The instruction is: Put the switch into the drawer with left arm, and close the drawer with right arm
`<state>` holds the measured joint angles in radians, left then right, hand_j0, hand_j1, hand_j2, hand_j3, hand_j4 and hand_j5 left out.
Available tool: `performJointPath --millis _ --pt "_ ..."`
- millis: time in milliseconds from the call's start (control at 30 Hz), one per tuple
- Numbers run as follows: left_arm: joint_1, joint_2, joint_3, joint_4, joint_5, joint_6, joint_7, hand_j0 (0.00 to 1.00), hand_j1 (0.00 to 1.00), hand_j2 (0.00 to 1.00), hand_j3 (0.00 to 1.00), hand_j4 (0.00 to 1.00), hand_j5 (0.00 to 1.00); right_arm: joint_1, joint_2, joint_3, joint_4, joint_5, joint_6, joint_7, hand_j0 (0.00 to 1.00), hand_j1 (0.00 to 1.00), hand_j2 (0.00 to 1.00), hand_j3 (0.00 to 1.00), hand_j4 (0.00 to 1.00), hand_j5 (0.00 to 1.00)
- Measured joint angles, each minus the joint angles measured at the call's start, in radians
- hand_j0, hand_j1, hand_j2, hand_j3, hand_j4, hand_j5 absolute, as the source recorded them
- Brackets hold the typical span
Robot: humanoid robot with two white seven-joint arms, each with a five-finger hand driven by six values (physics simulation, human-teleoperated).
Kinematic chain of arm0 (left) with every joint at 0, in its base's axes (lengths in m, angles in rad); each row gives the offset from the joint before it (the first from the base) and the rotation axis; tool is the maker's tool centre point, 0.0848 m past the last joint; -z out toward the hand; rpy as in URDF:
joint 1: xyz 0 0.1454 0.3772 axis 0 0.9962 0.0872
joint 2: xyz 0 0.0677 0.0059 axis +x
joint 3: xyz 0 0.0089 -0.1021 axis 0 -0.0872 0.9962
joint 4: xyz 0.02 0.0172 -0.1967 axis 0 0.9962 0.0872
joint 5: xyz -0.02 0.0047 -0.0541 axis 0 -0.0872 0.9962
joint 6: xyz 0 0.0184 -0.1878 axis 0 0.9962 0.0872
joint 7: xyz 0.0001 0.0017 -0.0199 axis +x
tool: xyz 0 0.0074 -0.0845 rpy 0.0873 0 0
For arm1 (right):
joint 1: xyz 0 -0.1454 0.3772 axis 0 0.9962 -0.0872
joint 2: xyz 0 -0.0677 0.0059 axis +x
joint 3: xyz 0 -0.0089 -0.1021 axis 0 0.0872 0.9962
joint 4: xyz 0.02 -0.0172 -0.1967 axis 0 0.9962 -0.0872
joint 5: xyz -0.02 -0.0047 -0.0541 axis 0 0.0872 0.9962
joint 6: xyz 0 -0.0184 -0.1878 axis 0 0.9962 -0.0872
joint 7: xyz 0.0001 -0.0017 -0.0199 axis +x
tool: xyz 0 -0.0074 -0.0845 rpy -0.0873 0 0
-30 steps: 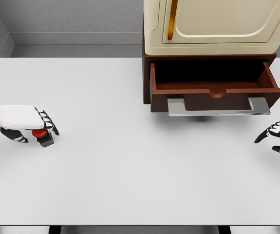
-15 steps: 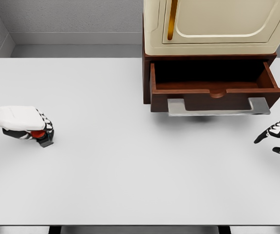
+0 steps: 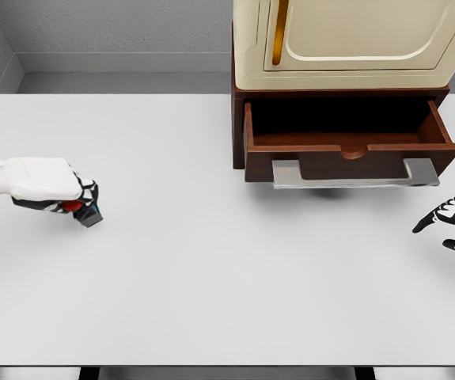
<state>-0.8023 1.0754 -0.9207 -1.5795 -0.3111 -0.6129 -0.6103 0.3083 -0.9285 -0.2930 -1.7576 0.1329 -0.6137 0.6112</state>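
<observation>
The switch [image 3: 85,212] — a small dark block with a red button — is gripped by the left hand [image 3: 59,190] near the left edge of the white table [image 3: 211,277]. The fingers [image 3: 89,192] are curled around it, so that only part of the red button and the dark lower end of the block can be seen beneath the hand. Whether the block touches the surface or is raised just above it cannot be told.

The drawer [image 3: 346,142] is seen pulled open at the far right of the table, under a cream cabinet [image 3: 346,43]; its dark wooden interior is exposed, and a grey metal handle [image 3: 354,174] is fixed along its front panel. The switch is well apart from the drawer, with a wide stretch of table between them.

The right hand [image 3: 454,222] is seen at the right edge of the table, in front of the drawer's right corner — its fingers are spread loosely and nothing is held.
</observation>
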Motion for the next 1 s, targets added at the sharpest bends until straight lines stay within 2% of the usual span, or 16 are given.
performJointPath --millis 200,667,1000 --pt "-0.046 -0.052 0.002 -0.011 0.009 0.000 0.000 0.35 0.35 0.35 0.35 0.35 0.35 0.000 0.000 0.000 0.000 0.000 0.000 0.000 0.63 0.63 0.63 0.63 0.63 0.63" --pt "-0.121 -0.122 0.004 -0.012 0.125 -0.007 0.008 0.35 0.35 0.35 0.35 0.35 0.35 0.000 -0.002 0.004 0.000 0.000 0.000 0.000 0.64 0.64 0.64 0.64 0.64 0.64" --pt "-0.186 -0.172 0.012 -0.012 0.210 -0.004 0.007 0.35 0.35 0.35 0.35 0.35 0.35 -0.003 -0.021 -0.036 0.000 -0.028 0.000 0.000 0.63 0.63 0.63 0.63 0.63 0.63"
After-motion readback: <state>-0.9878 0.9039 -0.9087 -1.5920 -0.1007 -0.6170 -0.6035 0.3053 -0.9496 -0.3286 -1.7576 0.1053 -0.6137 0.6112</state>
